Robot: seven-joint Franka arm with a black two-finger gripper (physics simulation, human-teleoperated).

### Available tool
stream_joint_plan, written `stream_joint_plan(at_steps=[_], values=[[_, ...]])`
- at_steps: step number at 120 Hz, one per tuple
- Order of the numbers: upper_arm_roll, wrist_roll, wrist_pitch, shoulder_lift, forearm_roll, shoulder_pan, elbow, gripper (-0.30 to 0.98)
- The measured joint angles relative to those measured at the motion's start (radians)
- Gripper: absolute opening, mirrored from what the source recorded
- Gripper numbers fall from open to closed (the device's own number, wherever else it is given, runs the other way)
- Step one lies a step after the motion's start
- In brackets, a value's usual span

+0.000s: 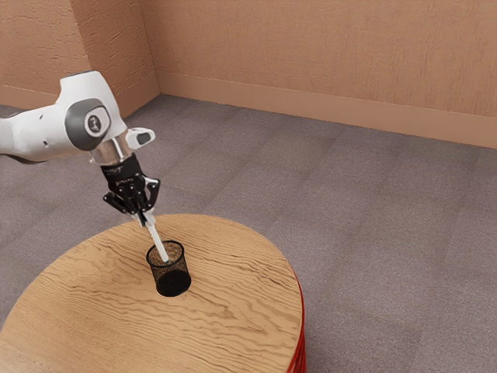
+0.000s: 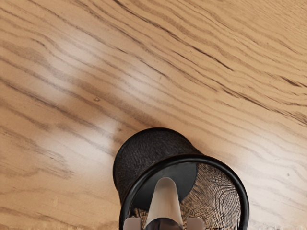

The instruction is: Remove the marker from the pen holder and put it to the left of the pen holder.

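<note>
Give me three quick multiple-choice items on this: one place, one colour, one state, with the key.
1. The lower end of the marker is: A on the floor; B at the mouth of the pen holder; C at the table's edge.
2. The pen holder is: A black; B red; C white.
3. The gripper is: A wide open; B shut on the pen holder; C shut on the marker.

1 B: it shows within the rim's outline.
2 A: rim and mesh look black.
3 C: the fingers flank and grip it.
</note>
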Motion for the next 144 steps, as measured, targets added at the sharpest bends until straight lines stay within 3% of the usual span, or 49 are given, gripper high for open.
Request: stream_joint_plan(at_steps=[23, 55, 70, 113, 144], values=[[0.013, -0.016, -0.085, -0.108, 0.061, 0.004, 0.000, -0.10], [0.011, -0.051, -0.313, -0.123, 0.314, 0.007, 0.000, -0.10], [0.009, -0.068, -0.394, -0.058, 0.379, -0.006, -0.009, -0.10], [0.000, -0.104, -0.438, 0.116, 0.395, -0.030, -0.001, -0.08], [0.001, -0.107, -0.414, 0.250, 0.374, -0.016, 0.108, -0.07]])
